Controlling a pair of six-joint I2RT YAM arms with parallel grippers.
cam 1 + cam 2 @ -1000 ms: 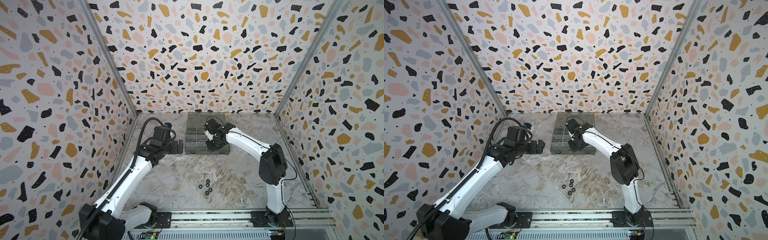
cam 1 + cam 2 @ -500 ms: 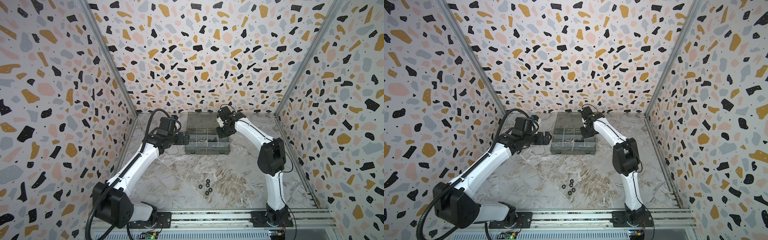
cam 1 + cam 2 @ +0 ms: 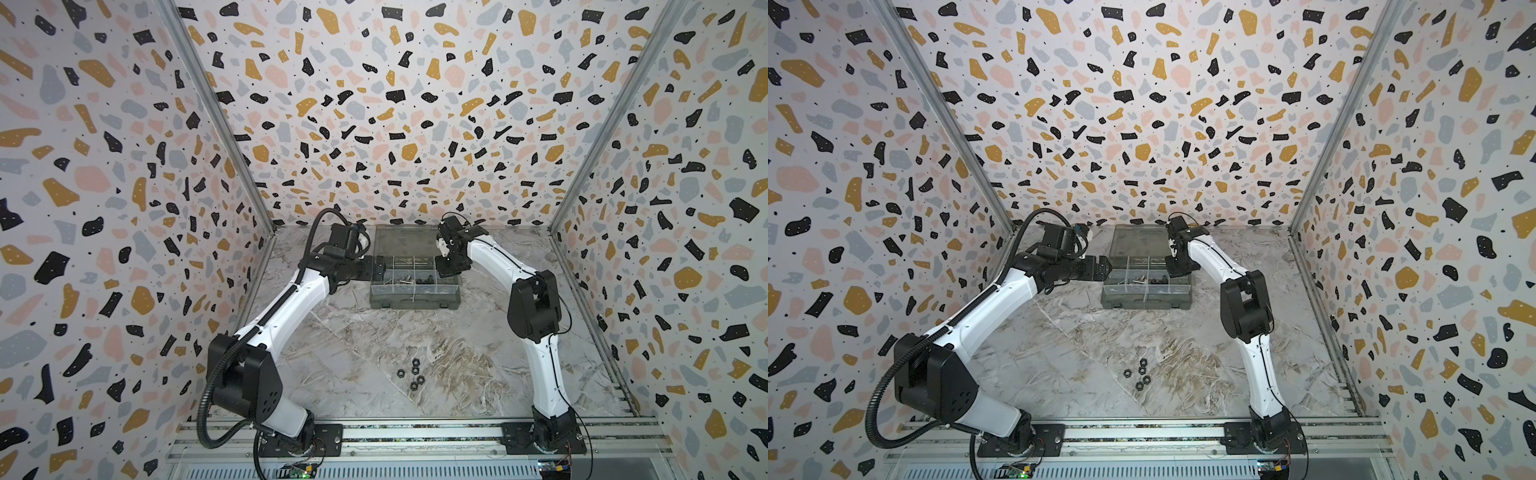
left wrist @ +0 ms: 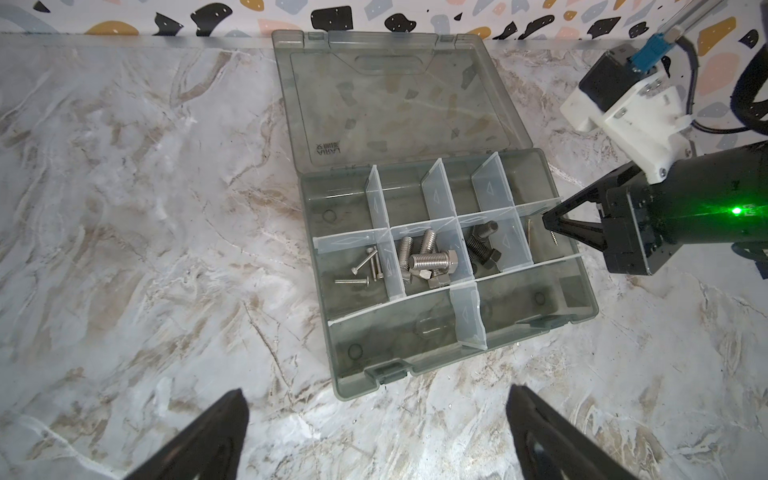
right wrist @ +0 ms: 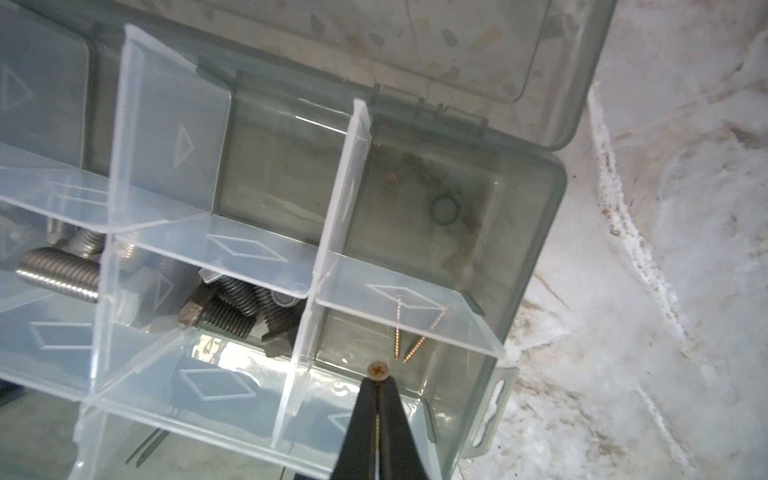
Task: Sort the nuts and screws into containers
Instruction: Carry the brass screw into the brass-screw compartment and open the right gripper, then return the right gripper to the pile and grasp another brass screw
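The smoky-grey organiser box (image 3: pixel 415 303) (image 3: pixel 1146 301) lies open at the back, its lid flat behind it. My right gripper (image 3: pixel 446 272) (image 5: pixel 377 384) hangs over the containers at the box's right end, shut on a small brass screw (image 5: pixel 379 370) with its cross head showing. That compartment holds two brass screws (image 5: pixel 399 332). Other compartments hold black bolts (image 4: pixel 482 247), silver bolts (image 4: pixel 424 262) and thin silver screws (image 4: pixel 365 270). Several black nuts (image 3: pixel 411 374) (image 3: pixel 1139 376) lie on the table in front. My left gripper (image 3: pixel 380 266) (image 4: pixel 375 392) stands open and empty at the box's left side.
The box's front row of compartments (image 4: pixel 399 328) and its back row hold nothing that I can see. Patterned walls close in the back and both sides. A metal rail (image 3: pixel 415 432) runs along the front edge. Marble tabletop (image 3: pixel 353 332) lies between the box and the nuts.
My right gripper has moved from the box's middle to its right end and come down over the end compartment. My left gripper has come closer to the box's left side.
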